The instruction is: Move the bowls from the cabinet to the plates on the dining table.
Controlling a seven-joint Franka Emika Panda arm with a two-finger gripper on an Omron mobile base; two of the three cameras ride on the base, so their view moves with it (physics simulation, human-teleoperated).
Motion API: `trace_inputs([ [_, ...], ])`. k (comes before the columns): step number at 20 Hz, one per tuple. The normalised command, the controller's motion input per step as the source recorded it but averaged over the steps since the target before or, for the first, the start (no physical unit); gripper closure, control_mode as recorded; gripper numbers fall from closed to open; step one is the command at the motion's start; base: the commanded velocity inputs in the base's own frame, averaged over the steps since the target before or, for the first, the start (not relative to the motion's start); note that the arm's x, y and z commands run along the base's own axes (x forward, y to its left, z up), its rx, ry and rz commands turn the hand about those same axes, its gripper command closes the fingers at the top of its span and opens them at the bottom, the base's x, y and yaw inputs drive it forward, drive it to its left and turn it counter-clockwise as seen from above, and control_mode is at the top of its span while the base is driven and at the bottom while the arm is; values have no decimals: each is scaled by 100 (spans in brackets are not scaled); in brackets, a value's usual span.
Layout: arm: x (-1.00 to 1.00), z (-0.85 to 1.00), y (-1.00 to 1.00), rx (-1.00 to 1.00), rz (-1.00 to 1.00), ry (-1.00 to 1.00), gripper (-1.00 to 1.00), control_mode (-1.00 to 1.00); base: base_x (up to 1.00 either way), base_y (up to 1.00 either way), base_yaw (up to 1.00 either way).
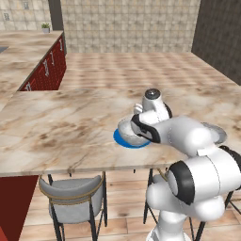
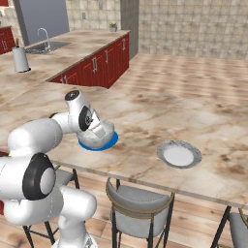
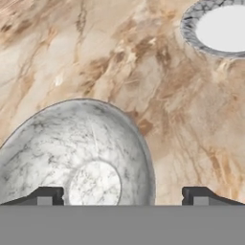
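The grey-white marbled bowl sits upright on the bright blue plate near the front edge of the dining table. My gripper hovers just above the bowl, open, with the bowl's right rim between the two fingertips and nothing held. In the right base view my hand covers part of the bowl, and the blue plate peeks out beneath it. The pale grey plate lies bare to the right, also at the top right of the hand view. Red cabinets are in view at the left.
Grey chairs are tucked under the table's near edge. A marble counter with red drawer fronts runs along the left, with a sink and a white paper towel roll on it.
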Motion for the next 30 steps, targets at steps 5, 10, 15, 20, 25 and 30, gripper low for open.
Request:
trace_inputs([
  [5,-14,41,0,2,0,-5,-100,-100,0,0,0],
  [10,-32,30,0,4,0,-7,-100,-100,0,0,0],
  [15,-23,7,6,4,4,-3,-100,-100,0,0,0],
  [20,-69,30,23,6,9,0,-100,-100,0,0,0],
  [25,-80,59,31,0,12,5,-100,-100,0,0,0],
  [30,-70,58,21,-4,16,11,-100,-100,0,0,0],
])
